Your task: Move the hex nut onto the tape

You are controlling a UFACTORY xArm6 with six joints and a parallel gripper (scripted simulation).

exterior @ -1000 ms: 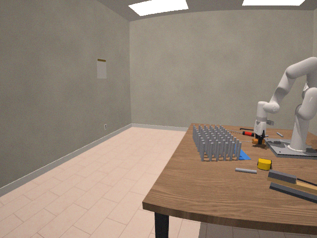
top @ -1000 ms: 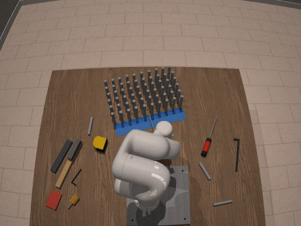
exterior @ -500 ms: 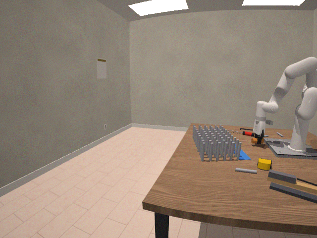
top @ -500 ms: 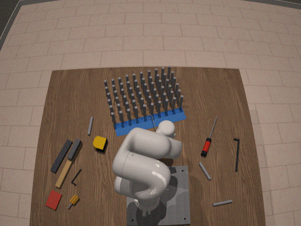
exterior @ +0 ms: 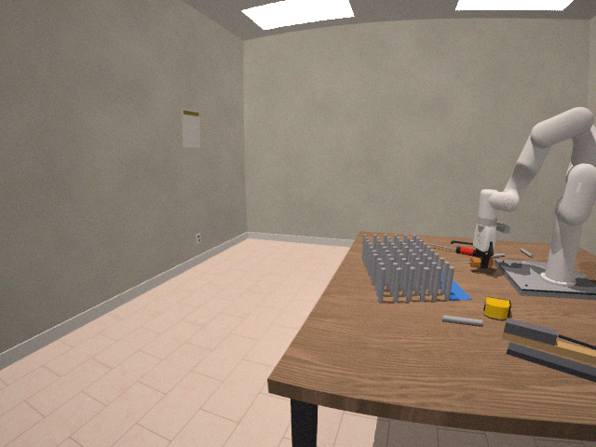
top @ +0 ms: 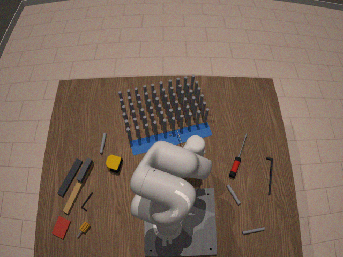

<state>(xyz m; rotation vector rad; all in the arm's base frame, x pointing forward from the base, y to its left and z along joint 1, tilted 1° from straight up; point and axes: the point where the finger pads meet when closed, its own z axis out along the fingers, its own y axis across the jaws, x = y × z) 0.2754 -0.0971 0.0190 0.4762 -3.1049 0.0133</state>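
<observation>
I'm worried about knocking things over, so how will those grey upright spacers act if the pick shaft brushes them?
The spacers are tall, thin and apparently free-standing, so they will probably tip easily. They stand close together, so one falling may topple its neighbours. Being round, fallen ones would likely roll, like the loose grey rod lying flat nearby.

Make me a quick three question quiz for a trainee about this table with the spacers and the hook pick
1. True or false: the gripper is shut on the hook pick.
2. What colour is the strip of tape?
3. The red-handled screwdriver lies: A) among the spacers, B) apart from them, beside the arm, C) on the tape.

Key
1. True; the orange-brown handle sits between the fingers.
2. Blue.
3. B.
</observation>
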